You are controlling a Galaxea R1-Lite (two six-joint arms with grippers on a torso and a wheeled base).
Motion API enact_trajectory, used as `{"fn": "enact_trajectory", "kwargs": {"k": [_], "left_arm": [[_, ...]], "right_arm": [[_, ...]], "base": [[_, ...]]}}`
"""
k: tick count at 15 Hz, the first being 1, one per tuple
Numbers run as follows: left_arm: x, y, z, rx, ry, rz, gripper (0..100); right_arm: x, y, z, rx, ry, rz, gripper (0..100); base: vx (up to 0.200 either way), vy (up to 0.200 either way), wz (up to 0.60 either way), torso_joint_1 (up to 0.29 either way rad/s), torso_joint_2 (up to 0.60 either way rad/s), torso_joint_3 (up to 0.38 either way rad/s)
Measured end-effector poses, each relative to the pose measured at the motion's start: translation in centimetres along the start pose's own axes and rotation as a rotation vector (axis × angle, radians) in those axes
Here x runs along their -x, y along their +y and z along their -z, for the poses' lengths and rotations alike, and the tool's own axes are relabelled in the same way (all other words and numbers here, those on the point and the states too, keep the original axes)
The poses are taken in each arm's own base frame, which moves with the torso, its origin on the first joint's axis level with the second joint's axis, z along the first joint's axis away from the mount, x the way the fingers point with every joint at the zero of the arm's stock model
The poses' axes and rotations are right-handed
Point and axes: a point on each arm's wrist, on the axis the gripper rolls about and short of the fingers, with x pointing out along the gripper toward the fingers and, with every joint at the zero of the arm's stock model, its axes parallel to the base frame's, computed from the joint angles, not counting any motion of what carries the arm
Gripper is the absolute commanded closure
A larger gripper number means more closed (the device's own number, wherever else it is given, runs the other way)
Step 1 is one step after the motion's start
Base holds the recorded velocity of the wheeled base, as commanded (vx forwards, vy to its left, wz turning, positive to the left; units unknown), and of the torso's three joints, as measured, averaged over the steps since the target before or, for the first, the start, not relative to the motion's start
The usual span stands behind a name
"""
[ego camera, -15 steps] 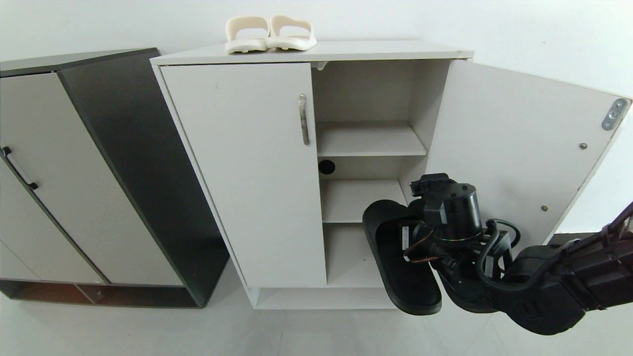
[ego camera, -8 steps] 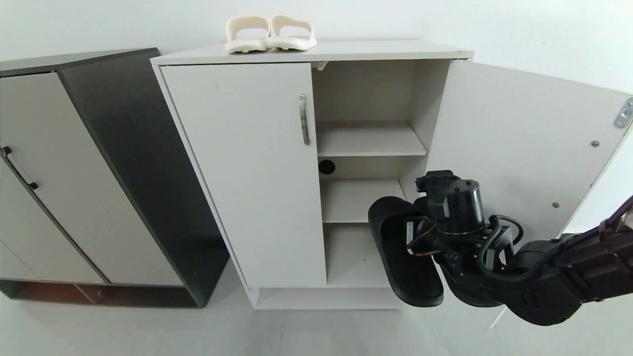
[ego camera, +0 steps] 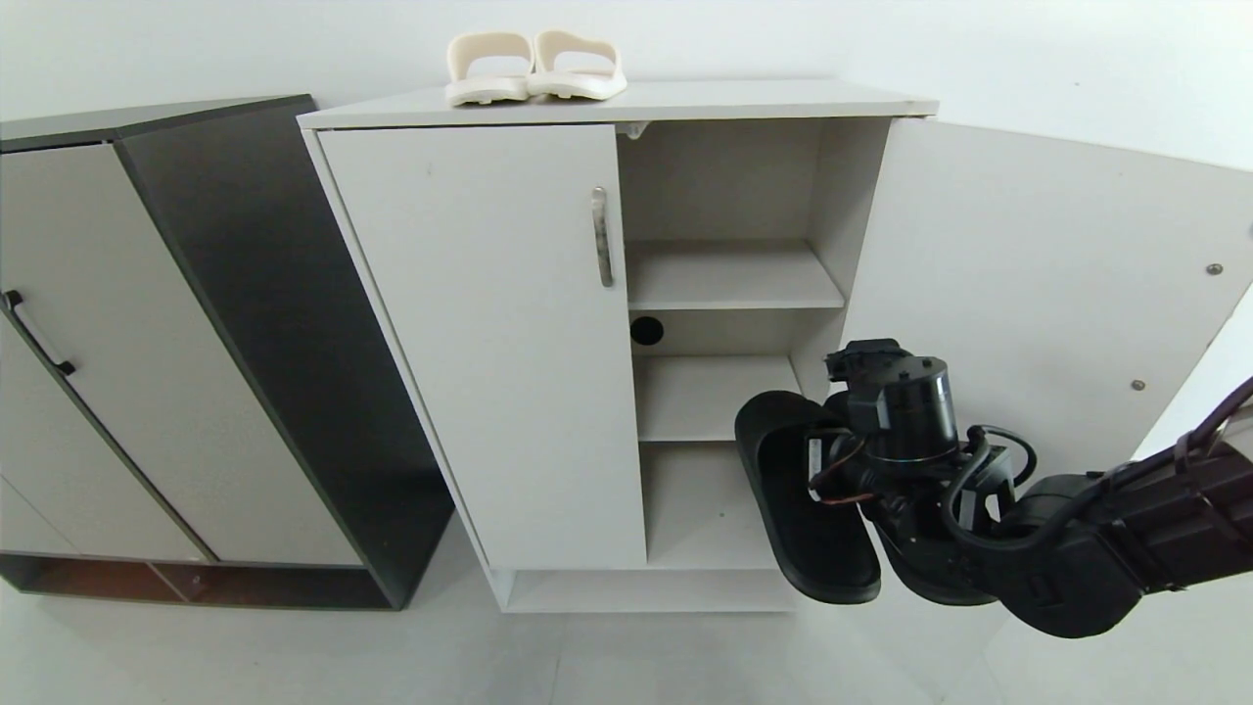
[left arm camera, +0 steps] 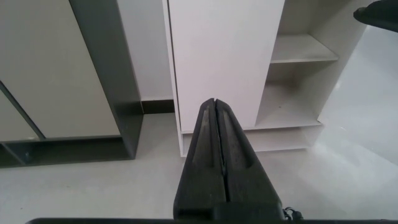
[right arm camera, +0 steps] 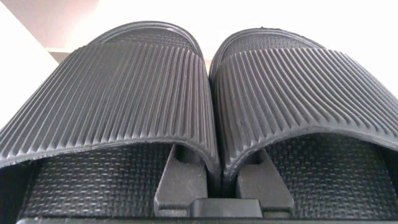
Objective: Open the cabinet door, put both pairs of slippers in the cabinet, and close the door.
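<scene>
The right gripper (right arm camera: pixel 221 183) is clamped on the pair of black slippers (right arm camera: pixel 124 93). Its fingers (right arm camera: pixel 180 183) are tucked under the two ribbed straps, so their tips are hidden. In the head view, one slipper of the pair (ego camera: pixel 803 499) is largely covered by the wrist. The pair is held before the open right side of the cabinet (ego camera: pixel 626 103), level with the lower shelves. Whether the toes cross the front edge cannot be told. The right door (ego camera: pixel 1028 284) is swung wide and cut off by the frame. The cream slippers (ego camera: pixel 536 67) are set on the cabinet top. The left gripper (left arm camera: pixel 214 109) is pressed together, empty.
</scene>
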Motion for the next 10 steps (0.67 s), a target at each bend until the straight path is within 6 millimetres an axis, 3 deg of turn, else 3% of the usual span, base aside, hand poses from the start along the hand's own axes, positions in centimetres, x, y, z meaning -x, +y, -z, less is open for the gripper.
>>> {"fn": "enact_trajectory", "kwargs": {"k": [3,6,10], "left_arm": [[0.0,0.0,0.0,0.004,0.000,0.000,100],[0.0,0.0,0.0,0.006,0.000,0.000,100],[0.0,0.0,0.0,0.006,0.000,0.000,100]], "right_arm": [[0.4,0.7,0.1,0.010,0.000,-0.025,100],[1.8,3.6,-0.9,0.000,-0.035,-0.136,100],[1.5,6.3,-2.4,-0.013,-0.056,-0.175,100]], "base": [[0.000,0.000,0.00,0.000,0.00,0.000],[0.000,0.000,0.00,0.000,0.00,0.000],[0.000,0.000,0.00,0.000,0.00,0.000]]}}
